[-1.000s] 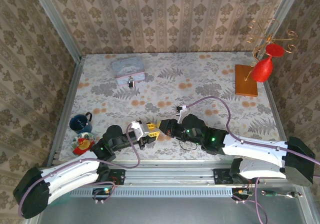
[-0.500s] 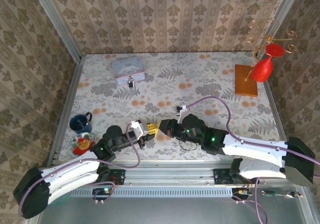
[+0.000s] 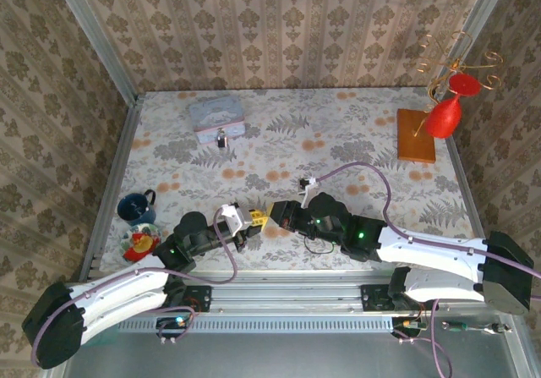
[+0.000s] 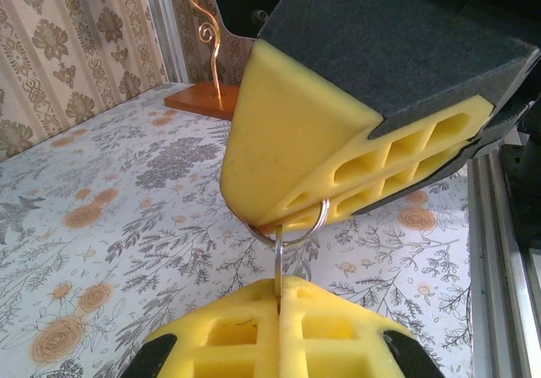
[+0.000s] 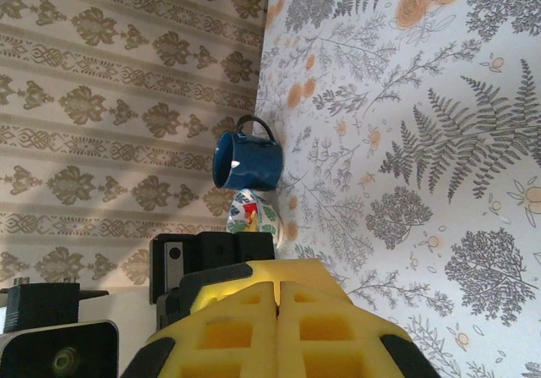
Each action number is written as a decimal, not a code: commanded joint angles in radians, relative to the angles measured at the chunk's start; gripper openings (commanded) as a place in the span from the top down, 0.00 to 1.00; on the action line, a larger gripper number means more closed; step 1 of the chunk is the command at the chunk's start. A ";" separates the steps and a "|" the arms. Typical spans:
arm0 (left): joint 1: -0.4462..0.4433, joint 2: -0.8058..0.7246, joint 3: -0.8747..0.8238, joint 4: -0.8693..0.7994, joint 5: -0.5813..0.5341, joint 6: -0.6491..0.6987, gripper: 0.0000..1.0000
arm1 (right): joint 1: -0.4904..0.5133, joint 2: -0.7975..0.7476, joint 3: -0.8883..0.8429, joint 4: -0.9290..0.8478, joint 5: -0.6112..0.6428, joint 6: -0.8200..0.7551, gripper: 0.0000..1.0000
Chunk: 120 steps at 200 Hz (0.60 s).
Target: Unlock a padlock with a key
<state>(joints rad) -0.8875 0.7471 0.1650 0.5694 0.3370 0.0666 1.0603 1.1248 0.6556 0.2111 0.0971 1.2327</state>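
Robot lab test booth: 2 bolted arms [image 3: 110, 298], aluminium rail [image 3: 279, 298], wallpapered panels [image 3: 279, 31] (floral tabletop [image 3: 355, 133]).

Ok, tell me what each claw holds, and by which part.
The left claw is shut on the lower end of a thin metal stem, likely the key; the right claw pinches the ring at its top.

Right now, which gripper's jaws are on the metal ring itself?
The right gripper, the upper one in the left wrist view: its jaws pinch the ring. The left gripper below grips the thin key blade hanging from it.
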 commanded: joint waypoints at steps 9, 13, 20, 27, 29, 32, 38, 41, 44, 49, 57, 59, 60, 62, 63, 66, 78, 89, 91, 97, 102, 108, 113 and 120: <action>0.011 0.005 0.025 -0.020 -0.002 -0.007 1.00 | -0.019 -0.048 0.007 -0.064 0.054 -0.022 1.00; 0.011 0.005 0.025 -0.020 -0.003 -0.008 1.00 | -0.021 -0.051 0.007 -0.069 0.057 -0.023 1.00; 0.011 0.005 0.025 -0.020 -0.003 -0.007 1.00 | -0.023 -0.054 0.007 -0.076 0.059 -0.024 1.00; 0.012 0.005 0.027 -0.020 -0.003 -0.008 1.00 | -0.024 -0.054 0.008 -0.079 0.059 -0.026 0.99; 0.012 0.005 0.027 -0.020 -0.002 -0.009 1.00 | -0.025 -0.054 0.010 -0.080 0.059 -0.028 0.99; 0.011 0.005 0.027 -0.020 -0.001 -0.008 1.00 | -0.025 -0.053 0.011 -0.082 0.058 -0.028 0.99; 0.011 0.005 0.028 -0.020 -0.001 -0.009 1.00 | -0.026 -0.051 0.016 -0.089 0.058 -0.031 0.98; 0.011 0.006 0.028 -0.021 -0.001 -0.008 1.00 | -0.026 -0.050 0.018 -0.092 0.057 -0.034 0.97; 0.012 0.006 0.029 -0.022 -0.001 -0.009 1.00 | -0.028 -0.048 0.021 -0.095 0.054 -0.035 0.97; 0.011 0.006 0.032 -0.024 -0.001 -0.008 1.00 | -0.028 -0.047 0.025 -0.102 0.052 -0.039 0.96; 0.013 0.006 0.036 -0.033 -0.001 -0.009 1.00 | -0.029 -0.043 0.032 -0.113 0.050 -0.044 0.94; 0.012 0.006 0.037 -0.035 0.000 -0.009 1.00 | -0.029 -0.043 0.033 -0.116 0.050 -0.046 0.93; 0.012 0.006 0.038 -0.037 0.000 -0.010 1.00 | -0.029 -0.043 0.034 -0.118 0.050 -0.047 0.92; 0.012 0.006 0.039 -0.040 0.000 -0.010 1.00 | -0.031 -0.043 0.036 -0.120 0.049 -0.049 0.92; 0.012 0.006 0.040 -0.041 0.000 -0.009 1.00 | -0.031 -0.043 0.036 -0.122 0.050 -0.050 0.91; 0.012 0.006 0.043 -0.045 0.000 -0.011 1.00 | -0.032 -0.043 0.038 -0.125 0.050 -0.054 0.89; 0.012 0.006 0.054 -0.068 -0.001 -0.010 1.00 | -0.039 -0.049 0.045 -0.156 0.053 -0.070 0.82; 0.012 0.006 0.065 -0.088 -0.003 -0.010 1.00 | -0.049 -0.063 0.048 -0.194 0.065 -0.091 0.73; 0.012 0.006 0.067 -0.093 -0.004 -0.011 1.00 | -0.051 -0.067 0.049 -0.201 0.067 -0.098 0.71; 0.013 0.007 0.075 -0.108 -0.006 -0.011 1.00 | -0.058 -0.080 0.050 -0.221 0.076 -0.120 0.65; 0.013 0.008 0.081 -0.121 -0.009 -0.009 1.00 | -0.063 -0.091 0.049 -0.239 0.083 -0.145 0.59; 0.014 0.010 0.088 -0.135 -0.013 -0.008 1.00 | -0.071 -0.107 0.047 -0.250 0.087 -0.186 0.50; 0.014 0.012 0.096 -0.151 -0.016 -0.007 1.00 | -0.079 -0.121 0.043 -0.252 0.080 -0.237 0.44; 0.013 0.019 0.111 -0.174 -0.017 -0.008 1.00 | -0.091 -0.145 0.040 -0.265 0.070 -0.316 0.38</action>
<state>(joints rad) -0.8810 0.7536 0.2142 0.4767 0.3328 0.0647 0.9974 1.0554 0.6670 0.0292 0.1280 1.1145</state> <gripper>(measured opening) 0.053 0.538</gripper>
